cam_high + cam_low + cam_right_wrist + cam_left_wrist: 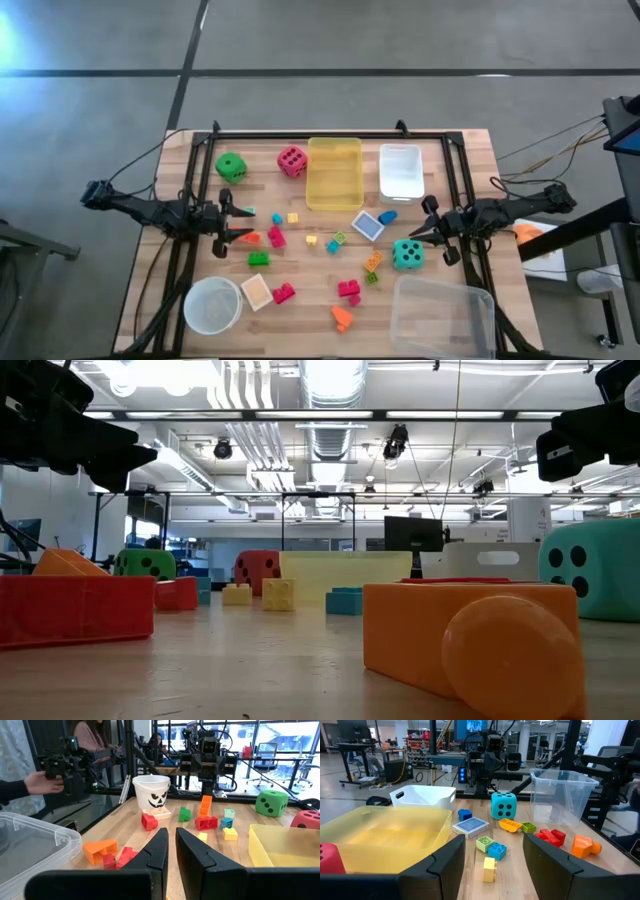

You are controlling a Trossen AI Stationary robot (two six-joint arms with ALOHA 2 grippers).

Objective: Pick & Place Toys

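The toys are little plastic blocks and three big dice with black dots. I count one green die (231, 166), one pink-red die (292, 160) and one teal die (407, 254). The green and pink-red dice sit at the far side of the table (470, 160), beside the yellow bin (334, 173). The teal die is near my right gripper (418, 235).

The small blocks lie spread over the middle of the table. I see a green block (259, 259), a red block (284, 293), a pink-red block (348, 289), an orange block (342, 318) and a small yellow block (292, 217). There are more, too small for me to count well.

My left gripper (243, 223) is at the left side of the table, its fingers apart, with nothing in them. My right gripper's fingers are pressed nearly together, also with nothing in them.

I count one yellow bin, one white bin (401, 170), one clear bin (441, 315) and one round white bowl (212, 305). A blue patterned card (368, 226) lies between the yellow bin and the teal die.
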